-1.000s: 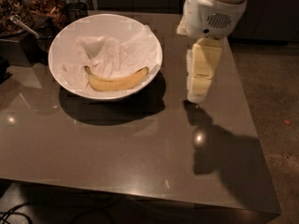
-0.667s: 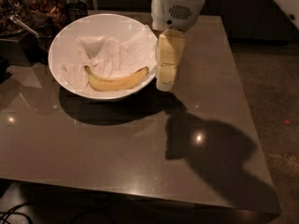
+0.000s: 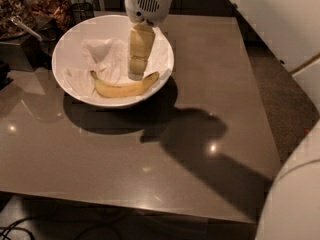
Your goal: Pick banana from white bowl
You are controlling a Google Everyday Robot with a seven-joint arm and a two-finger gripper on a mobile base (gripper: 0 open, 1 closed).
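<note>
Far left, around 10 o'clock off the table, there are dark containers (image 3: 47, 4) of something brown and crumbly. I can't make out what it is. Some cables (image 3: 15, 230) lie on the floor at the 7 o'clock corner.

The table (image 3: 100, 159) is a glossy grey-brown slab, shiny enough to throw back a couple of ceiling-light glints. The white bowl (image 3: 64, 51) sits at its 11 o'clock end and casts a dark shadow (image 3: 200, 144) that lies just below it.

Inside the bowl, crumpled white paper (image 3: 102, 59) fills the 9 to 12 o'clock part. The banana (image 3: 125, 88) lies along the 6 o'clock wall, curve down, with both ends tipped up.

The gripper (image 3: 136, 75) hangs straight down over the bowl at about 4 o'clock of its middle. Its tip is well above the right half of the banana and it isn't holding anything. It's edge-on to the camera, but it's open, and it isn't touching the fruit.

Past the table at 3 o'clock there's speckled dark carpet (image 3: 280, 89), and the white robot body (image 3: 295, 199) fills the 5 o'clock corner.
</note>
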